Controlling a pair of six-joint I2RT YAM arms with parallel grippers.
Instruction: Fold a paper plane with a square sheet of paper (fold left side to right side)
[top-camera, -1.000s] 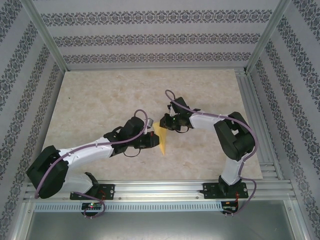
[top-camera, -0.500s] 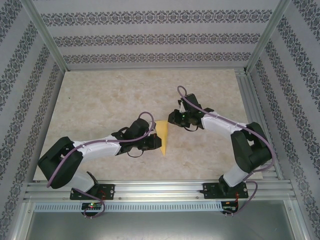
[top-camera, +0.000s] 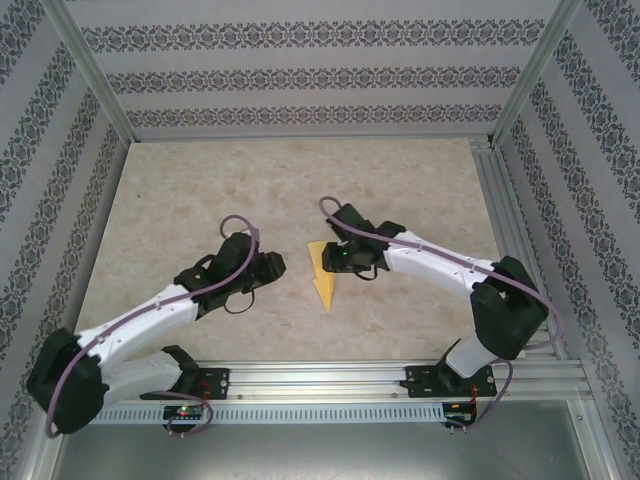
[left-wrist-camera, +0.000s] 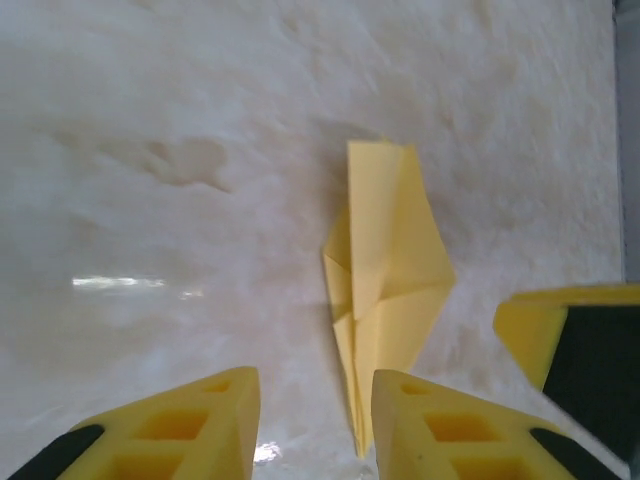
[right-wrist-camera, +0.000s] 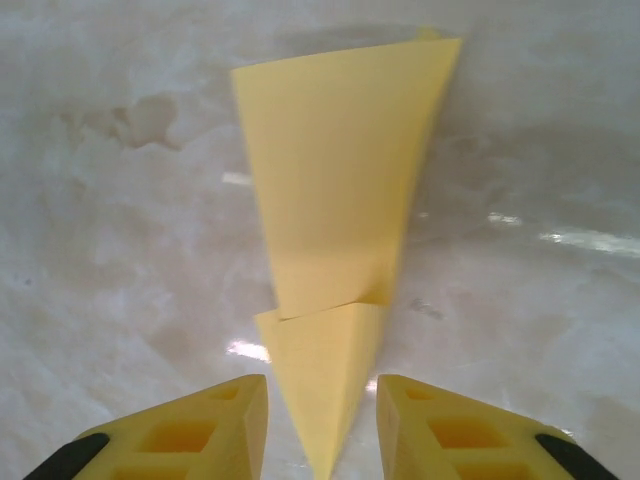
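a: where's the paper plane (top-camera: 323, 280) at right now?

b: flat on the counter (top-camera: 200, 200), about in the middle between the two arms and a bit toward the near edge. it's a narrow yellow-orange dart, with the sharp tip pointing at the near edge and the wide end facing the far wall.

a: is either pincer grabbing it?

b: doesn't look like it. the left pincer (left-wrist-camera: 315, 400) has its jaws apart with bare counter in the gap. the plane lies ahead of it and a bit to one side, and the tip ends just beside the inner edge of one finger. from the top camera that pincer sits left of the plane, near it but not touching.

a: and the right one?

b: the right pincer (right-wrist-camera: 320, 400) is spread too. on its wrist cam the tip shows in the gap between the two fingers, narrower than the gap, so nothing's clamped. from above it hangs over the wide far end of the plane and covers part of it.

a: what do the folds look like?

b: on the right wrist cam a big folded layer covers the wide part, and its lower edge crosses just above the pointed bit. the left wrist cam shows a crease running lengthwise.
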